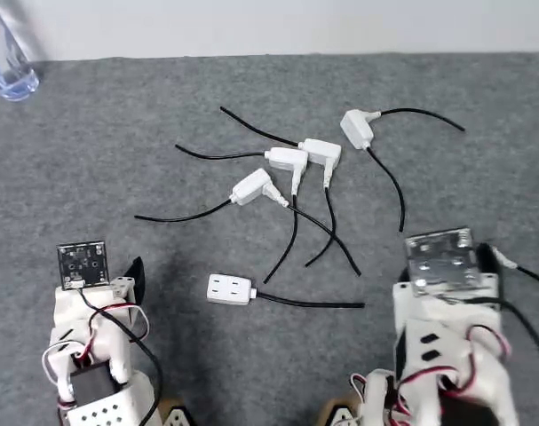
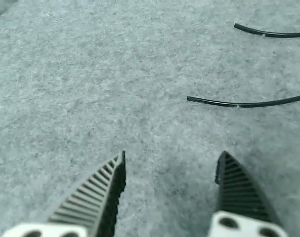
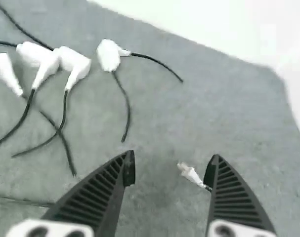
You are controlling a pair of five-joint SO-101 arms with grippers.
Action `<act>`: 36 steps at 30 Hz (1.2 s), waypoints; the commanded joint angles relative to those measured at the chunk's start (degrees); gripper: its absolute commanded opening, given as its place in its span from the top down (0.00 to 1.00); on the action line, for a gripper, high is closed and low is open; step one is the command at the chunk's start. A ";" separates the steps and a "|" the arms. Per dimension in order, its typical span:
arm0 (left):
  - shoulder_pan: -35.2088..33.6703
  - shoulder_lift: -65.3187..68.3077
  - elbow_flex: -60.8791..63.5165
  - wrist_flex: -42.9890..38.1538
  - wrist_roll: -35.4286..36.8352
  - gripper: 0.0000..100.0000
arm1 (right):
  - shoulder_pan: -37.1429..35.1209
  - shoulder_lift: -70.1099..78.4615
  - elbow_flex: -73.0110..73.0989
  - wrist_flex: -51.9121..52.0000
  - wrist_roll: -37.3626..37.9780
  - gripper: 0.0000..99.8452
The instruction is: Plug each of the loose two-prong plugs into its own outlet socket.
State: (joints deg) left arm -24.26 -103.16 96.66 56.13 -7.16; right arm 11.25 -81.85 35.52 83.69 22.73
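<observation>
Several white two-prong plugs on black cords lie plugged into outlet sockets at the middle of the grey mat: one (image 1: pixel 251 187), one (image 1: pixel 287 159), one (image 1: pixel 321 151) and one (image 1: pixel 359 127) furthest right. A white outlet socket (image 1: pixel 230 289) with its own cord lies nearer the arms, unplugged. My left gripper (image 2: pixel 173 157) is open over bare mat, short of two cord ends (image 2: pixel 238 103). My right gripper (image 3: pixel 172 158) is open and holds nothing; the plugs (image 3: pixel 73 63) lie ahead of it, the nearest (image 3: pixel 109 53).
A small white connector (image 3: pixel 189 174) on a thin wire lies between the right fingers on the mat. A clear plastic bottle (image 1: pixel 7 67) stands at the far left corner. Both arm bases (image 1: pixel 442 266) sit at the near edge.
</observation>
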 commanded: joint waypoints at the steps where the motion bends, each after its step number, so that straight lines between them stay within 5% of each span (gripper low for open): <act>1: 0.26 -1.05 -0.22 -0.88 1.05 0.72 | 2.86 9.27 -16.26 2.77 -6.42 0.78; 4: 0.26 -1.05 -0.22 -1.05 4.57 0.72 | 4.26 16.66 -25.67 4.79 -11.25 0.78; 16: 4.57 -1.05 -0.31 -0.97 9.23 0.72 | 10.42 49.27 -48.97 14.02 -10.37 0.78; 36: 6.42 -0.88 -0.22 -0.79 10.20 0.72 | 19.56 89.01 -51.60 10.33 28.57 0.78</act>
State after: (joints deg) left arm -18.37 -103.16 96.66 56.13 2.33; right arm 28.22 2.73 -13.89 96.44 45.67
